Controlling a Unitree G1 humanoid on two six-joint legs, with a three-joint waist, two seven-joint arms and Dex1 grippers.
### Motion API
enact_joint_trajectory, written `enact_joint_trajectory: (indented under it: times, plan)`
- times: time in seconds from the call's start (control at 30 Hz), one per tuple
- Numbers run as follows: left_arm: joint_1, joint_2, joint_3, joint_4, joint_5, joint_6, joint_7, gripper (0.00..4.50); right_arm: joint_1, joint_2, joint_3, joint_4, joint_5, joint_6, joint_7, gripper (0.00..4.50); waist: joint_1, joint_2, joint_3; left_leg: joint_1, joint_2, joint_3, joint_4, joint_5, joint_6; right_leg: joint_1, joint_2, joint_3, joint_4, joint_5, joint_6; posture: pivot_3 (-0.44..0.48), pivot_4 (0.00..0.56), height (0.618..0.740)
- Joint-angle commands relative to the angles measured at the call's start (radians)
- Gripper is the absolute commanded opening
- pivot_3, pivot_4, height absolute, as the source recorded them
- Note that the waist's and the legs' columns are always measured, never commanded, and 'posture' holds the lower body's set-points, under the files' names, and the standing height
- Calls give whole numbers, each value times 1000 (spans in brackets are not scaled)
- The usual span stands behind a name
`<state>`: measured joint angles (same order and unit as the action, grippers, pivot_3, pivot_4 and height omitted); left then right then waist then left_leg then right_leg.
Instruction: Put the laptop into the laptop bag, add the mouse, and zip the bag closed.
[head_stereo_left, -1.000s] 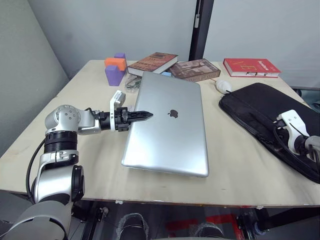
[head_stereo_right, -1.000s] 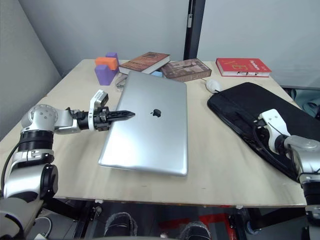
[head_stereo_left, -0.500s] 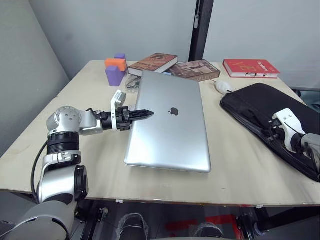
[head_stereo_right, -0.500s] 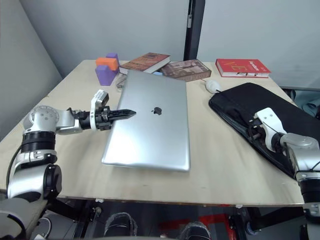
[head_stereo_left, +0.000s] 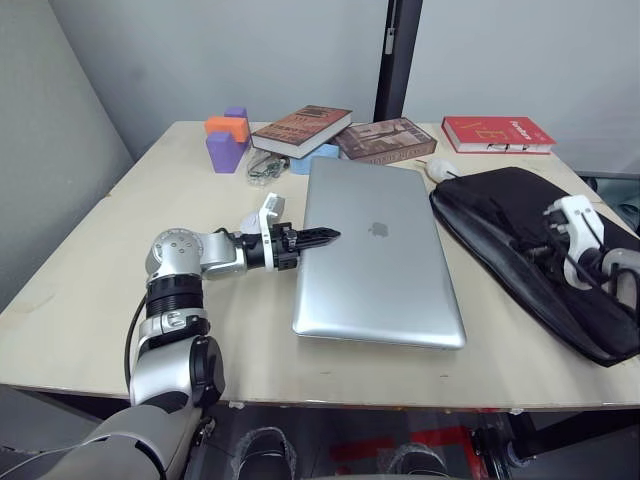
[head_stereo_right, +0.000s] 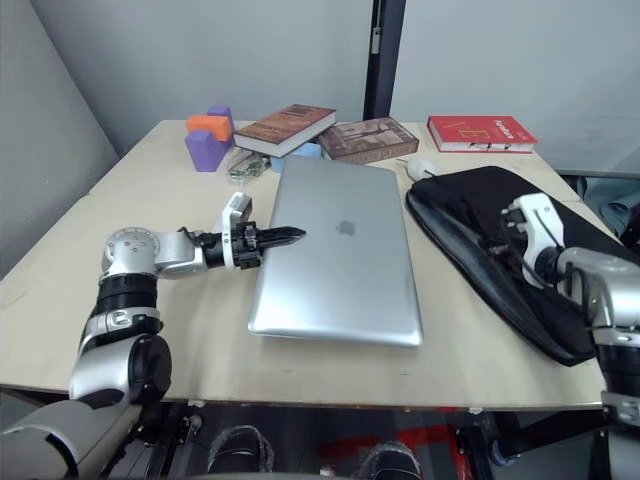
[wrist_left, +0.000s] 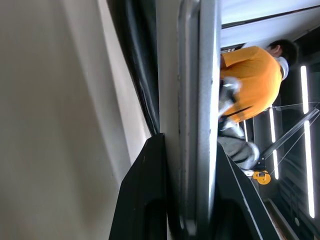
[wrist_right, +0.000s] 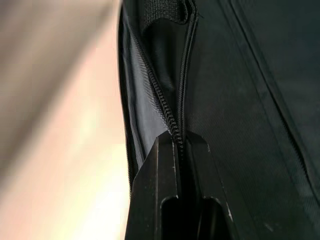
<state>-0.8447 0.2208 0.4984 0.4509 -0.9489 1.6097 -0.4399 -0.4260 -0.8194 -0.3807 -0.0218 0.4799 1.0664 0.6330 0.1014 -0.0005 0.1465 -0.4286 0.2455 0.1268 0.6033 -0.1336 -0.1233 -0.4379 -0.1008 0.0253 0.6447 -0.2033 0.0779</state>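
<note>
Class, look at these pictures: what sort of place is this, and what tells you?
Probably a robot test room set up as a desk: a plywood table with books, a laptop and a bag, between plain grey walls.

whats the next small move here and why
Probably keep sliding the laptop toward the laptop bag with the left gripper, which is clamped on its left edge. The right gripper pinches the bag's zippered edge, apparently holding the mouth open, yet a strip of bare table separates the laptop's right edge from that opening.

Laptop (head_stereo_right: 340, 250) beside laptop bag (head_stereo_right: 480, 250) (mouse (head_stereo_right: 421, 168) behind)
</note>
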Motion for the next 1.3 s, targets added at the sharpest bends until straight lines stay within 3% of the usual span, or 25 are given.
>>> enact_joint_trajectory:
  times: [0.03, 0.3, 0.5, 0.77, 1.13, 1.3]
  plan:
    - [-22, -34, 72, -23, -108, 5, 3, 373, -120, 45, -105, -89, 93, 215, -101, 34, -2, 0, 0, 0, 0, 0, 0, 0, 0, 0, 0, 0, 0, 0, 0, 0, 150, 725]
    - [-34, -98, 140, -1, -98, 4, 85, 373, -255, 280, -265, -255, 141, 533, -284, 34, 6, 0, 0, 0, 0, 0, -4, 1, -2, -1, 0, 0, -2, 0, 0, 0, 150, 725]
    - [-46, -147, 172, 29, -80, -32, 139, 373, -260, 382, -327, -295, 183, 548, -376, 34, 22, 1, 0, -1, 0, 0, -7, 3, -7, -1, 0, -1, -6, 1, 3, 0, 150, 725]
    - [-68, -181, 116, 65, -53, -152, 129, 373, -315, 585, -487, -315, 357, 548, -606, 34, 22, 1, 1, -1, 0, 0, -9, 3, -8, -1, 0, -1, -7, 3, 5, 0, 150, 725]
    - [-87, -218, -27, 102, -2, -254, 46, 373, -312, 675, -524, -286, 835, 548, -1008, 34, 25, 4, 2, -2, 0, 0, -10, 3, -9, -2, 0, -1, -9, 9, 16, 0, 150, 725]
    - [-102, -239, -71, 134, 39, -342, 19, 373, -177, 534, -300, -229, 1315, 276, -1329, 34, 31, 4, 2, -2, 0, 1, -10, 3, -9, -1, 0, -1, -12, 11, 20, 0, 150, 725]
